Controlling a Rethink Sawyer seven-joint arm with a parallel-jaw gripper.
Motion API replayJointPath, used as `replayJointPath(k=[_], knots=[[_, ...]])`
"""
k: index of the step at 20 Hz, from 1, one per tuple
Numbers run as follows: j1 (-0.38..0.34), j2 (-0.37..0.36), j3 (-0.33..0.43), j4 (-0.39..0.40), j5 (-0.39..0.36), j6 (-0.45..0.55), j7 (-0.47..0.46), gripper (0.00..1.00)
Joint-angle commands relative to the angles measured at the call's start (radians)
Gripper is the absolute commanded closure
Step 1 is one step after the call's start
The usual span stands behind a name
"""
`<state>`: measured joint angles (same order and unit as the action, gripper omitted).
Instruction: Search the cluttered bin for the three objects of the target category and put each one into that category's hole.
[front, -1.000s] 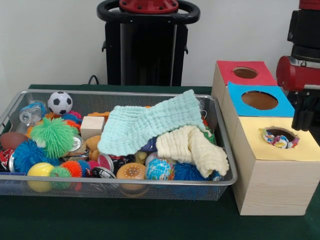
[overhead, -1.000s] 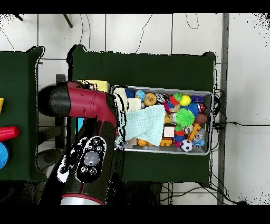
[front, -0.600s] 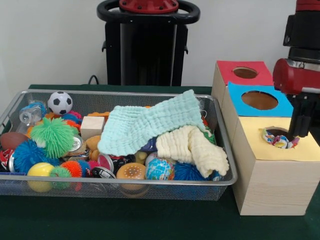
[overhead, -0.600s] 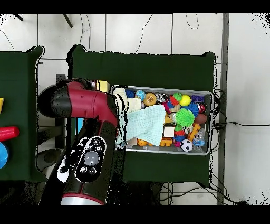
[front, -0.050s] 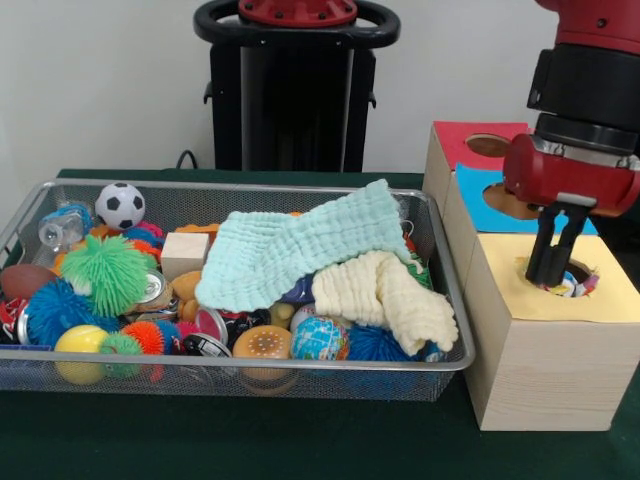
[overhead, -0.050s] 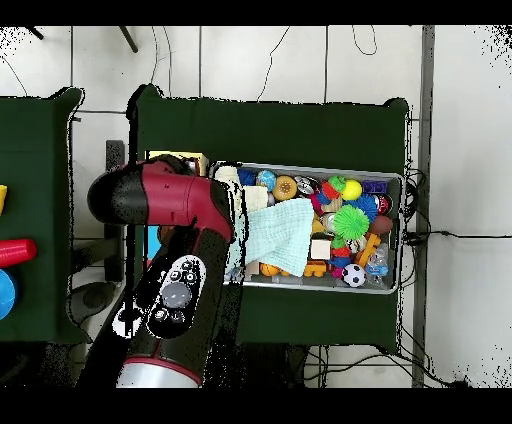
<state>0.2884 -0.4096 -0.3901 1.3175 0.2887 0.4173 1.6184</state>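
A wire bin (front, -0.050s: 240, 375) is packed with toys, with a mint cloth (front, -0.050s: 300, 245) and a cream cloth (front, -0.050s: 385, 295) draped over its right half. To its right stand three wooden boxes, each with a round hole, topped yellow (front, -0.050s: 545, 340), blue (front, -0.050s: 480, 185) and red (front, -0.050s: 460, 135). A crumpled multicoloured thing (front, -0.050s: 570, 285) sits in the yellow box's hole. My gripper (front, -0.050s: 553, 268) hangs right over that hole, its tips at the rim. Seen from overhead, the red arm (overhead, -0.050s: 170, 200) covers the boxes and hides the gripper.
The bin holds a soccer ball (front, -0.050s: 120, 204), a green spiky ball (front, -0.050s: 103, 272), a wooden block (front, -0.050s: 184, 252), a globe ball (front, -0.050s: 320, 338), a burger toy (front, -0.050s: 262, 343) and cans. In the overhead view the bin (overhead, -0.050s: 310, 165) lies right of the arm, on dark green cloth.
My arm has shifted slightly left from above the boxes' right part and now stands over the yellow box's hole. The bin's contents and the thing in the hole have not moved.
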Motion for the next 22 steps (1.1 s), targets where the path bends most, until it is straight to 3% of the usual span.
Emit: replayJointPath(k=[1, 22], knots=[[-0.038, 0.051, 0.073, 0.036, -0.032, -0.054, 0.165, 1.00], [-0.047, 0.041, 0.141, 0.056, 0.035, 0.131, 0.194, 1.00]])
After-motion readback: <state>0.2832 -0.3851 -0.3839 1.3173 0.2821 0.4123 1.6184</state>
